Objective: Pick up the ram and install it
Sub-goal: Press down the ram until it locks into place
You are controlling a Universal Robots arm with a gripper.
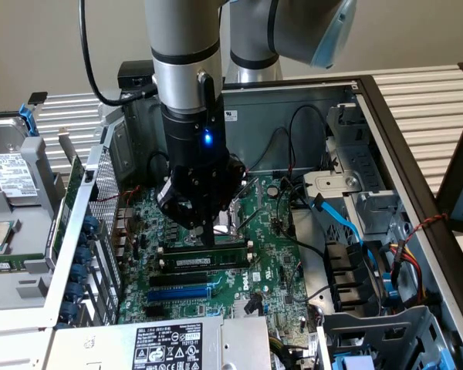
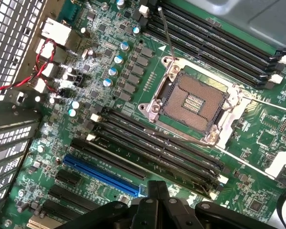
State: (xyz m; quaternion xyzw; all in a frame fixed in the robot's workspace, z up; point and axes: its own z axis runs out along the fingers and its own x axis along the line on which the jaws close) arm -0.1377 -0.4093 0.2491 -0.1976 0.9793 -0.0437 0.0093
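Gripper [image 1: 208, 231] is pressed together, nothing between the fingertips, tips down on the top edge of the long dark-green ram stick with the small white label [image 1: 203, 261], which sits in one of the long black memory slots [image 1: 204, 248] of the green motherboard [image 1: 270, 262] inside the open grey metal computer case [image 1: 386, 139]. Reads as the seating push, not a carry.

In the wrist view the black closed fingers [image 2: 155, 200] sit over the slot bank [image 2: 157, 148] between the silver open CPU socket [image 2: 193, 102] and the long blue expansion slot [image 2: 102, 174].

How to do this well (my judgement):
- Push straight down along the slot, no sideways load; the stick stands on edge and will rock if pressed off-axis.
- Contact looks near the stick's middle in the exterior view, which is good for an even push. If one end sits higher, that end needs pressing too.
- Whether the white end latches [image 2: 222, 179] have swung in is too small to tell here, so seating isn't confirmed.
- Keep clear of the bare socket pins next door, and of the black cables [image 1: 309, 254] towards the exterior view's right.
- Watch for the board flexing; force should rise then stop, not keep climbing.
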